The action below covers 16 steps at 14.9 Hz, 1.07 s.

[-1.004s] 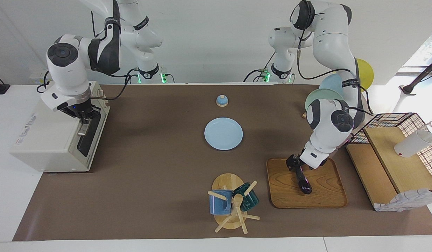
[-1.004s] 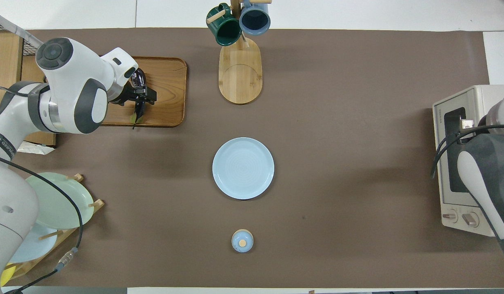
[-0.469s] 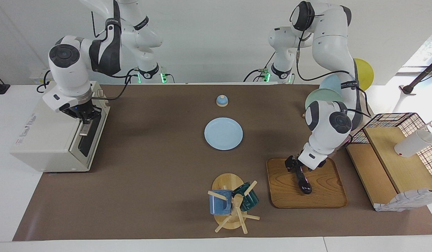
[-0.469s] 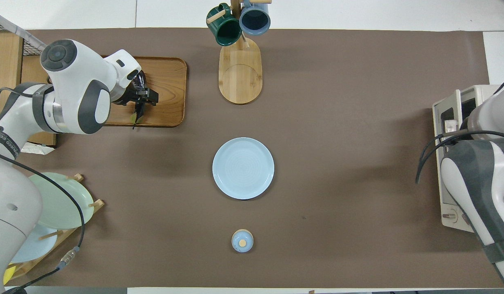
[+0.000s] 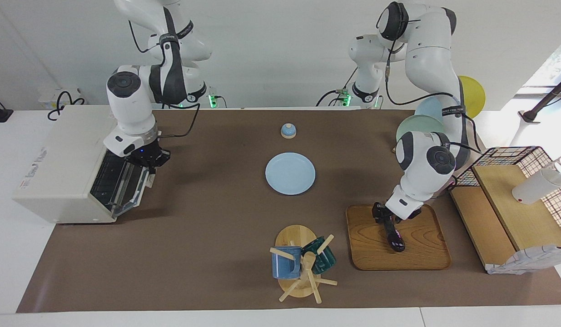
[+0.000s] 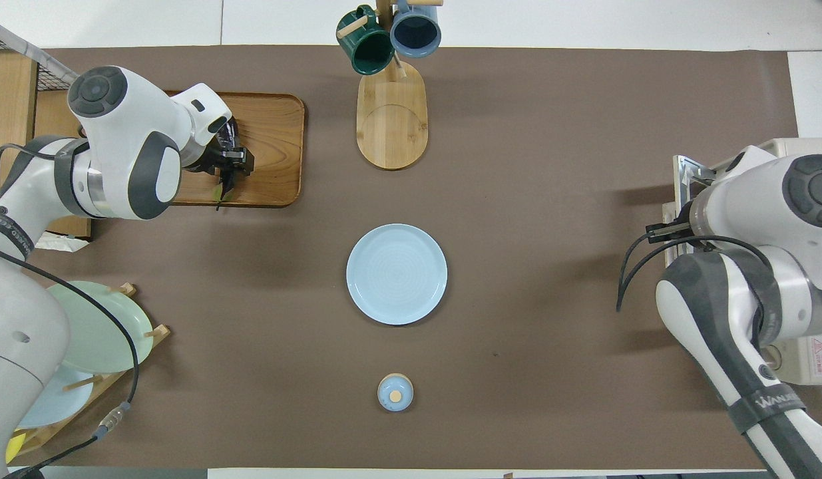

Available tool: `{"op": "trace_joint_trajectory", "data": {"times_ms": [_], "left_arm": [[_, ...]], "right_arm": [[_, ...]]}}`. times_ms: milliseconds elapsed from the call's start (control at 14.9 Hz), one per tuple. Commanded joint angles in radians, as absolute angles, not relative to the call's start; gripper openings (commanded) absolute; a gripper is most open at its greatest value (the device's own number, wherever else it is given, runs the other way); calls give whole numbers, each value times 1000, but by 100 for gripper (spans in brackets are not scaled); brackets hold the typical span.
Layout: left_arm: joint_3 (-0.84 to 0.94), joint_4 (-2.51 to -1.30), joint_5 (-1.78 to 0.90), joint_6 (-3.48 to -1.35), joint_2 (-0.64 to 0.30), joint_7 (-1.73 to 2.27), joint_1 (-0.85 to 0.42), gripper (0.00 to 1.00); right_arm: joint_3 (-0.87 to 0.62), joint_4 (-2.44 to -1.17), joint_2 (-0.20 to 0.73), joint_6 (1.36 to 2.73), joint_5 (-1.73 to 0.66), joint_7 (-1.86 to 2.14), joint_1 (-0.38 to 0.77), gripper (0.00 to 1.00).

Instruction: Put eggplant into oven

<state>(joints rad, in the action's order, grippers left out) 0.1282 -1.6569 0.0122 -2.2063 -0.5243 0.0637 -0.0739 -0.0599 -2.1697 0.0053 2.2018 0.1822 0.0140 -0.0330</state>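
Brown table mat | eggplant (image 5: 393,235) lower right, on wooden tray (image 5: 421,254) | my left gripper (image 5: 384,220) at its middle, grip unclear | right gripper (image 5: 149,166) shut at oven (image 5: 57,172) door, upper left | glossy, slippery, light: take mid-body.

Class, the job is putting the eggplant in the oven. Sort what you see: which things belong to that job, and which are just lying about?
Job:
eggplant, on the wooden tray
oven, door pulled open
left gripper
right gripper

Lying about:
blue plate
mug stand
small bell
plate rack
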Motion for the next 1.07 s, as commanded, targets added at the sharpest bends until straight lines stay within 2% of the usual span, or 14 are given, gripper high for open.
{"op": "trace_joint_trajectory", "data": {"times_ms": [0, 134, 201, 268, 335, 402, 535, 803, 1004], "left_arm": [[124, -1677, 31, -2235, -518, 49, -75, 71], [124, -1677, 31, -2230, -518, 49, -75, 68], [124, -1678, 31, -2232, -518, 51, -75, 59], [124, -1678, 31, -2232, -518, 51, -77, 45], [124, -1677, 28, -2229, -517, 58, -78, 16], [124, -1672, 26, -2215, -515, 58, -72, 0], [124, -1643, 15, -2159, -502, 57, -55, 0], [124, -1657, -130, -2019, -347, 156, -66, 0], [126, -1678, -135, -1916, -258, 323, -167, 0]], "right_arm": [[-38, -2223, 52, 2325, 222, 17, -64, 0], [-38, -2252, 61, 2361, 221, 11, -57, 0], [-38, -2258, 74, 2379, 216, 6, -57, 0], [-38, -2260, 81, 2385, 216, 5, -55, 0], [-38, -2263, 89, 2387, 212, 3, -52, 0], [-38, -2264, 95, 2387, 201, 2, -52, 0], [-38, -2264, 109, 2388, 178, 2, -52, 0], [-38, -2266, 138, 2391, 173, -12, -54, 0], [-43, -2264, 141, 2402, 172, -31, -51, 0]]}}
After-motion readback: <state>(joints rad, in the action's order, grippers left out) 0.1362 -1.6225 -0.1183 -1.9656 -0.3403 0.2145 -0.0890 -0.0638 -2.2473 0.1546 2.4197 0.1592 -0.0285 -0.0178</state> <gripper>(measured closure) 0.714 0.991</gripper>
